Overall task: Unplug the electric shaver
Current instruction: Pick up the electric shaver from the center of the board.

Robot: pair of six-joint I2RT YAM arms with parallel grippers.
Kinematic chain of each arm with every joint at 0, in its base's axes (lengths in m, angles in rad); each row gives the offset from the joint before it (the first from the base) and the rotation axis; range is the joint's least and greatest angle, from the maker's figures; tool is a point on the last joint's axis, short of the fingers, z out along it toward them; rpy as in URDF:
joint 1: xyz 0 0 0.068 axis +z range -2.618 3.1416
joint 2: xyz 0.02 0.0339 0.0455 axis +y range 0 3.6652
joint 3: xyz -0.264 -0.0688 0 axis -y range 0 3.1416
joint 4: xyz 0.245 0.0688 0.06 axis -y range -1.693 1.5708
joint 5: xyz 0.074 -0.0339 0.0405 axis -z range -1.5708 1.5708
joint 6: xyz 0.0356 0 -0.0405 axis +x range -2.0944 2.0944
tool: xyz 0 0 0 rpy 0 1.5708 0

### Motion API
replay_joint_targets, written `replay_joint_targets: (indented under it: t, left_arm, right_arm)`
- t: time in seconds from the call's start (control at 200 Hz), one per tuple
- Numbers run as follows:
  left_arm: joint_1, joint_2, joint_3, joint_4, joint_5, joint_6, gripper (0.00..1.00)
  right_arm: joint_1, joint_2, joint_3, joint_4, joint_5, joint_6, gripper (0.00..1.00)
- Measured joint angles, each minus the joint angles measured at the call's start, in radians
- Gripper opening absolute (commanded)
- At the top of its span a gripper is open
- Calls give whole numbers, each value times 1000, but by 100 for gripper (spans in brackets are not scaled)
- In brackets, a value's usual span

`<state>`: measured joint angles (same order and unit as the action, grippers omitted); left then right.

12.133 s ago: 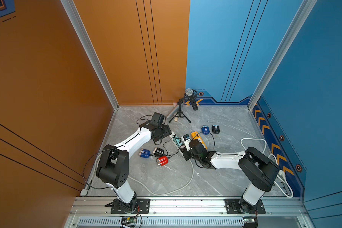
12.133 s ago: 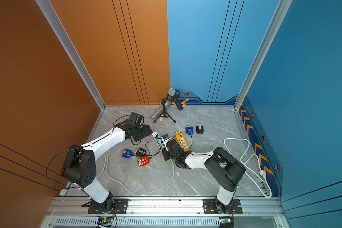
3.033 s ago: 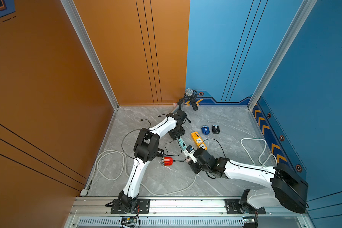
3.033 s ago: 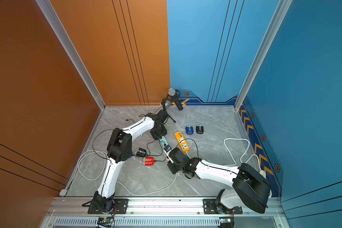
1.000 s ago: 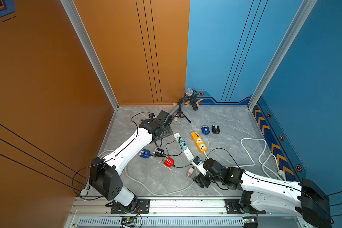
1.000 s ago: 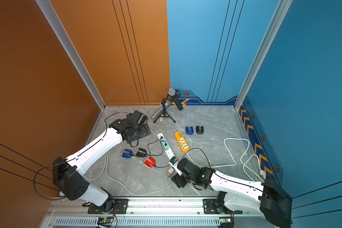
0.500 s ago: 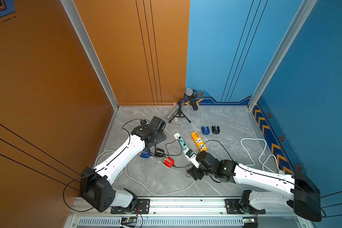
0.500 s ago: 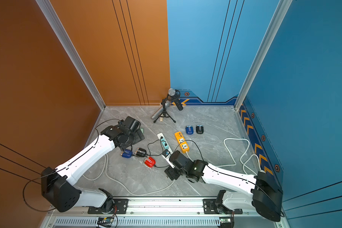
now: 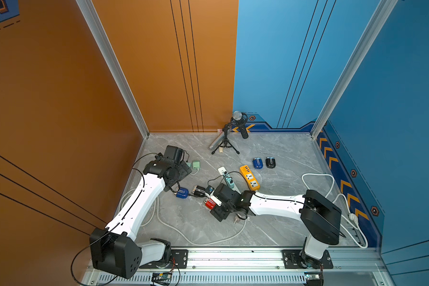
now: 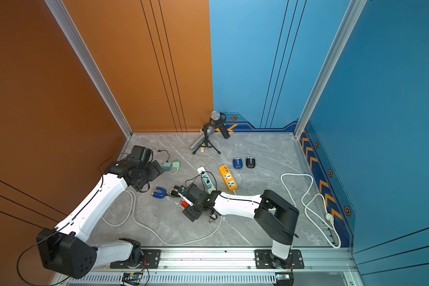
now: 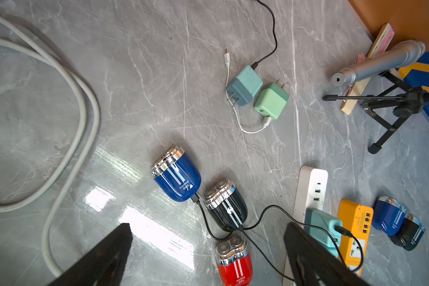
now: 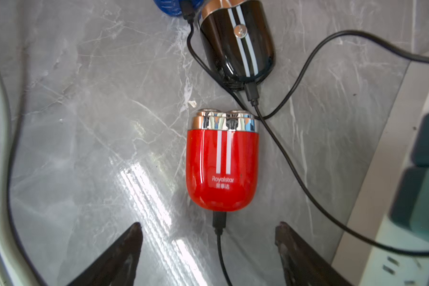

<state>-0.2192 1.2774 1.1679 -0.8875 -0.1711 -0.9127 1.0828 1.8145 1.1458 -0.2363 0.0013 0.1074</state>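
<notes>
Right gripper [image 12: 208, 224]: its two black fingers [image 12: 119, 255] stand wide apart and clamp nothing, low over the grey marbled floor [image 12: 84, 123].
Black cable plug [image 12: 219, 221]: level with the fingertips and midway between them, touched by neither. It is seated in the shaver's base, and its cord runs back through the gap.
Red electric shaver with two white stripes [image 12: 222, 168]: lies flat just past the fingertips, centred on the gap, with its rounded base toward the fingers and its chrome head away.
Black striped shaver [image 12: 237, 42]: just beyond the red shaver's head, with a cable in its own base.
Blue shaver [image 12: 174, 6]: farther still, beside the black one and cut off by the frame edge.
White power strip [image 12: 394, 148]: outside one finger, carrying teal adapters [image 12: 426, 198].
Left gripper [image 11: 207, 224]: fingers [image 11: 104, 257] spread wide with nothing between them, well apart from the red shaver in a top view [image 9: 210, 204].
</notes>
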Motion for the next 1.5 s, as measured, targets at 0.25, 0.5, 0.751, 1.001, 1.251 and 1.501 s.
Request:
replay_joint_targets:
  t: [0.25,0.5,0.751,1.001,1.251,1.501]
  left_arm:
    - [28,0,-7,0,15,28,99]
    - [44,0,-7,0,16,42,99]
    - [44,0,-20,1,16,57,99]
    - [49,1,-23,1,21,61,100]
    - [49,4,-41,34,52,87,99]
    - [37,-108,-266,239,166,113,93]
  right_arm:
    - [-13,135,112,-37,4,0,87]
    - [-41,208,183,-53,-10,-1,80]
    - [-58,224,206,-52,-36,-3,75]
    - [-69,243,231,-51,-54,-3,65]
    - [-76,243,234,-52,-58,10,57]
    - [-156,189,233,-60,-92,122,54]
